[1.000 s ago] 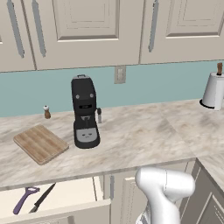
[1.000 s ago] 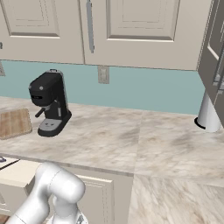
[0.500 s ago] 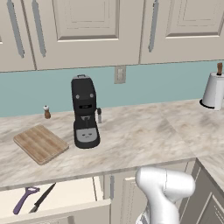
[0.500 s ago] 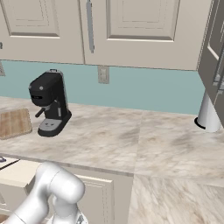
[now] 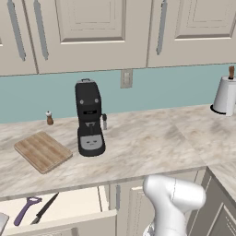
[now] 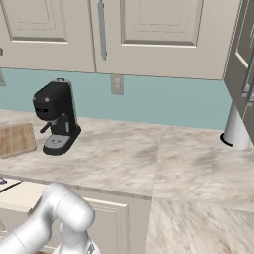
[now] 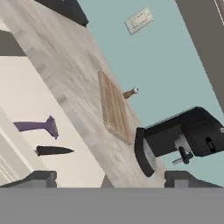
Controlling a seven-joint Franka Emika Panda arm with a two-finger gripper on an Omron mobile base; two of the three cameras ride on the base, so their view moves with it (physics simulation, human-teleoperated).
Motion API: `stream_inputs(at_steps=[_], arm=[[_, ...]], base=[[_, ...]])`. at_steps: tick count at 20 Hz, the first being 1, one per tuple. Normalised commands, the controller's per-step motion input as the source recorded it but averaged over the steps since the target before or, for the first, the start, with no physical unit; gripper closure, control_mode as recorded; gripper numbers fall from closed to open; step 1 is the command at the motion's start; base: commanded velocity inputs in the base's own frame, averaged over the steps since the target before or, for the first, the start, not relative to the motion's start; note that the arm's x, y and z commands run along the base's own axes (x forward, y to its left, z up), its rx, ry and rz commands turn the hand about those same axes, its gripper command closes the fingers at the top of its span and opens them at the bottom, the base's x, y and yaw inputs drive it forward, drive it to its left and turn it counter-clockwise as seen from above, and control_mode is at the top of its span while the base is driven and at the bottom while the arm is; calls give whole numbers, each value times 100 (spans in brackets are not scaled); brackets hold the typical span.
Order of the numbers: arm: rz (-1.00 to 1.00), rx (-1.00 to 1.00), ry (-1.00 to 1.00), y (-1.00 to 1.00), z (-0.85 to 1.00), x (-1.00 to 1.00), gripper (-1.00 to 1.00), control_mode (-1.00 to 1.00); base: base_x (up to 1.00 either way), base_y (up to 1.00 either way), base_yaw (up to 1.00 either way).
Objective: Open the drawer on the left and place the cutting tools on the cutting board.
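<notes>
Hand view: pincer (image 7: 107, 177) wide, empty. Knife (image 7: 53, 151) and peeler (image 7: 37, 126) lie side by side in the open drawer (image 7: 26, 109), just left-ahead; cutting board (image 7: 114, 108) farther on the bench (image 7: 65, 65).

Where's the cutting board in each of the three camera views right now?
Left base view: cutting board lies on the counter, left of centre, left of the coffee machine.
Right base view: at the left edge, left of the coffee machine.
Hand view: centre, edge-on, beside the coffee machine.
</notes>
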Motion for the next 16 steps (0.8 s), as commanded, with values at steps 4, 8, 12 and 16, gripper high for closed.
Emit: stream_inputs(at_steps=[4, 8, 12, 16], arm=[[-30, 19, 27, -36, 38, 55, -100, -100], [-31, 13, 23, -67, 2, 23, -100, -100], [-34, 8, 20, -86, -13, 17, -100, -100], [-31, 6, 13, -84, -44, 13, -100, -100]], base=[[0, 0, 0], [0, 0, 0], [0, 0, 0], [0, 0, 0]])
